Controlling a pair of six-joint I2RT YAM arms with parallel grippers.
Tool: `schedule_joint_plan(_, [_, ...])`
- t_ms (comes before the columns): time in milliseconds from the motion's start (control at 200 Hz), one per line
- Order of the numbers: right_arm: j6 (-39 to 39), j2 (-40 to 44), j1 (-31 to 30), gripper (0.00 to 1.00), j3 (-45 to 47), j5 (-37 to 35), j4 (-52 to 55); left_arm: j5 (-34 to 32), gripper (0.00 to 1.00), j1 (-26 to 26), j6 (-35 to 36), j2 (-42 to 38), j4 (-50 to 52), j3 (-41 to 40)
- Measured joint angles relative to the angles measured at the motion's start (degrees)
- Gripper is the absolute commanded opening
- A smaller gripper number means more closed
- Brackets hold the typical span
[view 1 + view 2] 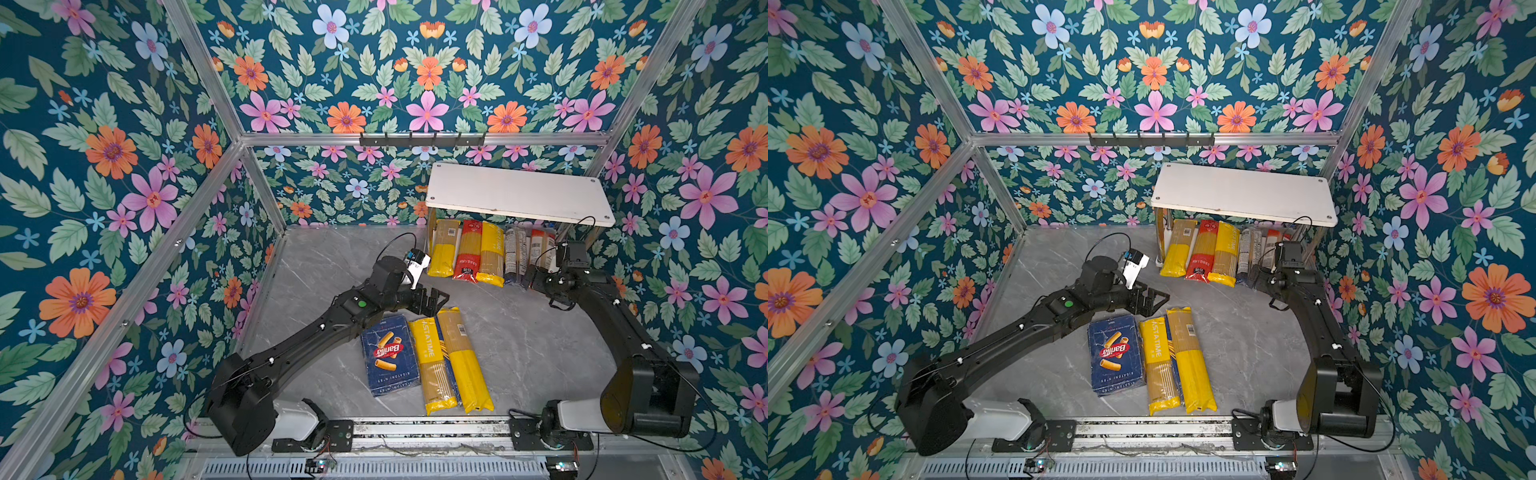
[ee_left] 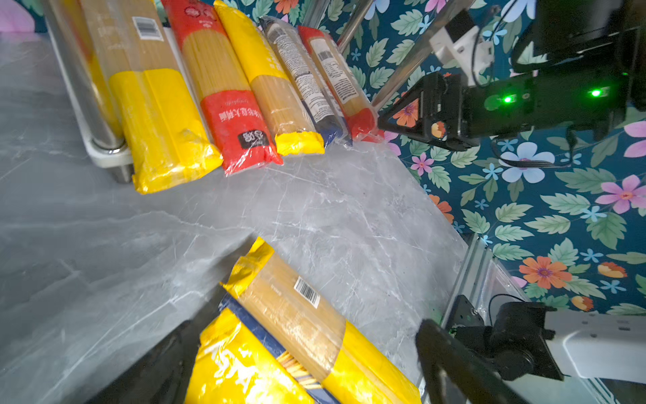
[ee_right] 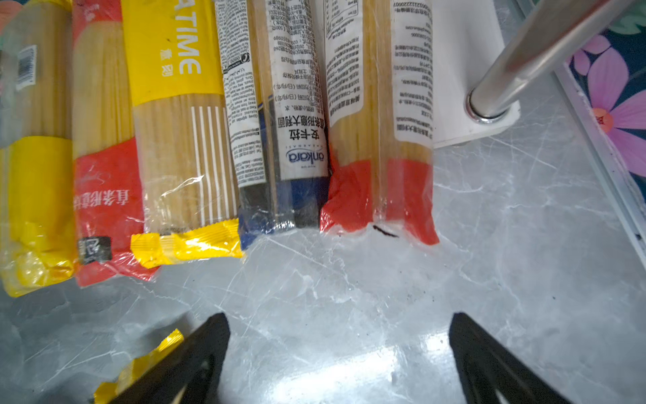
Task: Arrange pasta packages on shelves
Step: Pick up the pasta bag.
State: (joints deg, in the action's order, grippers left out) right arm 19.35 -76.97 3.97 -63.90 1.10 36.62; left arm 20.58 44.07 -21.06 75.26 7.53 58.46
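Barilla pack (image 1: 388,355) and two yellow spaghetti bags (image 1: 451,361) lie near table (image 1: 540,345) front edge.
On shelves (image 1: 515,193), lower board (image 3: 465,70) holds spaghetti row (image 1: 465,253); left gripper (image 1: 435,300) and right gripper (image 3: 339,314) gape wide, empty.

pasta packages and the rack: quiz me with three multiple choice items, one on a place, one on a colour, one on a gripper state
1. Where is the red spaghetti bag?
A) in a cardboard box
B) on the lower board, between a yellow bag and a yellow Pastatime bag
C) in a basket

2. What colour is the wide flat Barilla pack?
A) dark blue
B) green
C) white

3. How is the right gripper?
A) shut on a yellow bag
B) shut, empty
C) open, empty

Answers:
1 B: it lies under the top board with a yellow bag on either side.
2 A: its dark-blue face shows in both top views.
3 C: the right wrist view shows its fingers spread with only bare table between them.
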Motion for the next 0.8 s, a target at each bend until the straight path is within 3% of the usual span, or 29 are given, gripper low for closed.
schedule_joint_plan(145, [1.64,4.02,-6.27,0.98,0.52,0.24,2.97,-2.27,1.00,0.37,-1.97,-7.23,0.17,-7.04])
schedule_joint_plan(395, [6.08,8.13,-22.36,0.97,-0.50,-3.37,8.72,-5.79,1.00,1.22,-6.36,-17.40,0.59,-17.11])
schedule_joint_plan(800, [17.27,9.92,-45.94,0.97,4.61,-7.63,13.97,-8.68,1.00,5.51,-11.76,-24.65,1.31,-24.61])
